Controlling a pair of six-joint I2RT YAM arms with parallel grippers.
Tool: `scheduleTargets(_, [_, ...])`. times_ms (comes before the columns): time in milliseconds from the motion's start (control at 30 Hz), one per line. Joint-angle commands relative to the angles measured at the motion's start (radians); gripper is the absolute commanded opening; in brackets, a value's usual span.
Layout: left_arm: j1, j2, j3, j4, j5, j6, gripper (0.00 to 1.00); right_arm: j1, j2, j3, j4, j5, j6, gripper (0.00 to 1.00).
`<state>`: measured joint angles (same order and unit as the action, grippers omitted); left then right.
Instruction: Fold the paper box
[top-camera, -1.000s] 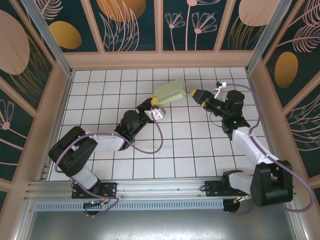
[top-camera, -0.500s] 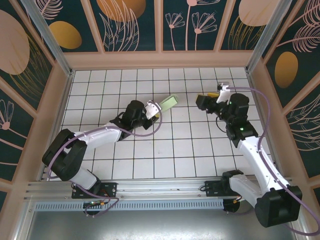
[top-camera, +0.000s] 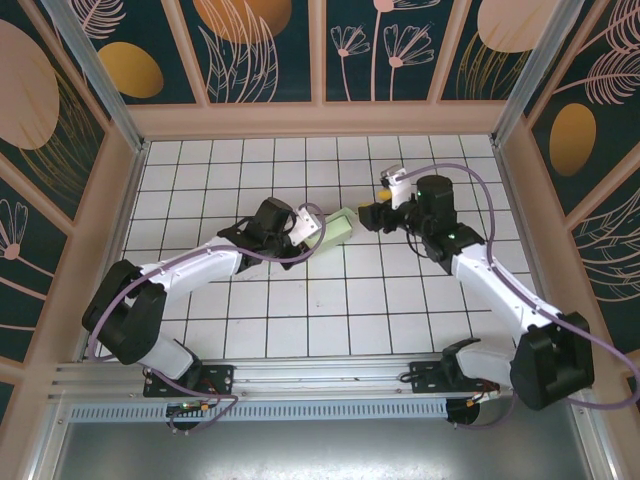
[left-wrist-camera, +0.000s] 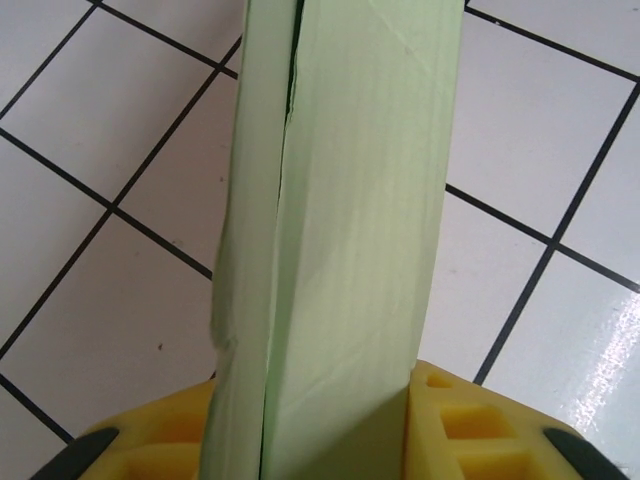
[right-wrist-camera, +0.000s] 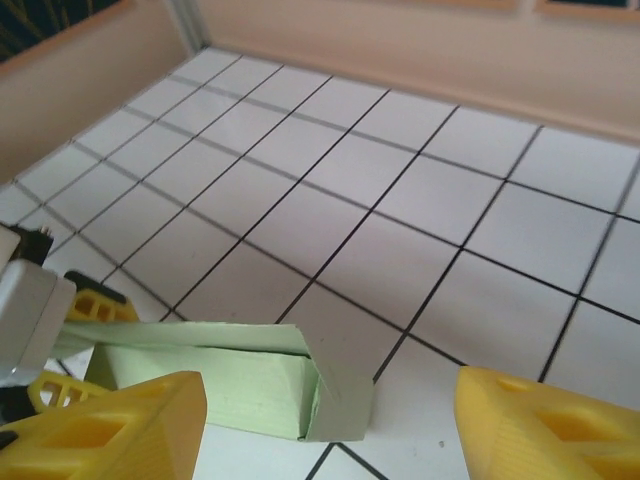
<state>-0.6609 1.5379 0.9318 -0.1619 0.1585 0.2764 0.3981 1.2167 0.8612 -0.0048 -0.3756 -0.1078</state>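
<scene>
Left claw clamps the paper box edge-up mid-tabletop. Right claw, jaws apart, faces its loose right-end flap, seemingly not touching.

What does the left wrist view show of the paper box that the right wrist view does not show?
Left wrist: a dark seam running along the paper box, which the left end effector clamps. Right wrist: the box's open end flap, ahead of the open right end effector. Both: the pale green box over the white tiled floor.
</scene>
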Motion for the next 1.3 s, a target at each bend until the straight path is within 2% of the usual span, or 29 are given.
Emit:
scheduleTargets(0, [0.003,0.027,0.013,-0.091,0.056,0.012,0.30,0.023,0.047,0.066,-0.042,-0.096,-0.115,0.66])
scheduleTargets(133, [0.010,0.043,0.018,-0.093,0.083,0.021,0.30,0.035,0.115,0.096,-0.082,-0.098,-0.188,0.64])
scheduleTargets(333, [0.012,0.050,0.018,-0.103,0.100,0.043,0.30,0.033,0.214,0.171,-0.174,-0.148,-0.274,0.49])
scheduleTargets(500, [0.010,0.042,0.008,-0.097,0.113,0.056,0.31,0.029,0.267,0.203,-0.215,-0.135,-0.315,0.36])
scheduleTargets(733, [0.009,0.048,0.007,-0.100,0.113,0.056,0.31,0.016,0.302,0.213,-0.260,-0.143,-0.331,0.28])
scheduleTargets(1067, [0.010,0.052,0.012,-0.102,0.118,0.060,0.31,-0.022,0.287,0.197,-0.291,-0.172,-0.342,0.00])
scheduleTargets(1233, [0.010,0.048,0.012,-0.106,0.115,0.061,0.31,-0.021,0.271,0.189,-0.283,-0.163,-0.338,0.00])
scheduleTargets(1267, [0.011,0.048,0.014,-0.107,0.115,0.060,0.31,-0.022,0.264,0.187,-0.278,-0.161,-0.334,0.07])
